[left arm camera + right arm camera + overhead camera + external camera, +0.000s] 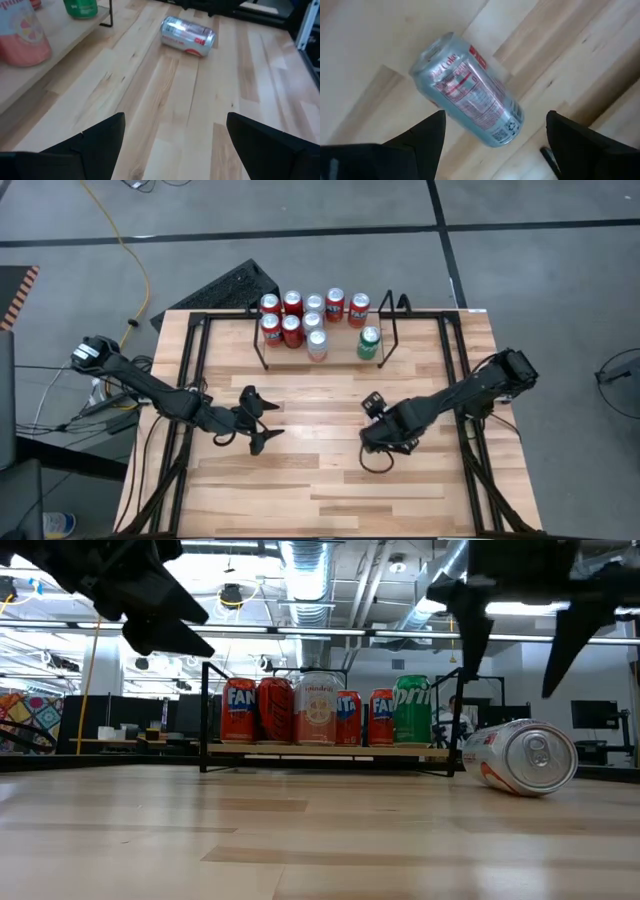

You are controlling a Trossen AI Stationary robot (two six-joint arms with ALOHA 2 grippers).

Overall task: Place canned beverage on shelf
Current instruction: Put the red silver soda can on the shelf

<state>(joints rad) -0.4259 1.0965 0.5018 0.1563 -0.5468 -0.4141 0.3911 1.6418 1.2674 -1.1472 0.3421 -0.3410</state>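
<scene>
Wooden table (330, 470), concrete floor around; office room behind in low view. Shelf (325, 345) at upper centre holds upright cans. Silver can (470, 110) lies on its side directly beneath right gripper (385, 442), jaws wide, long axis diagonal between them. Left gripper (262, 420), also wide, waits centre-left, farther off.

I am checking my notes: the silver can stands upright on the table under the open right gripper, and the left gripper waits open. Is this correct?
Not quite. The silver can lies on its side on the table, not upright; the right wrist view and the low view both show it. The rest holds: the right gripper is open above it, and the left gripper waits open.
</scene>
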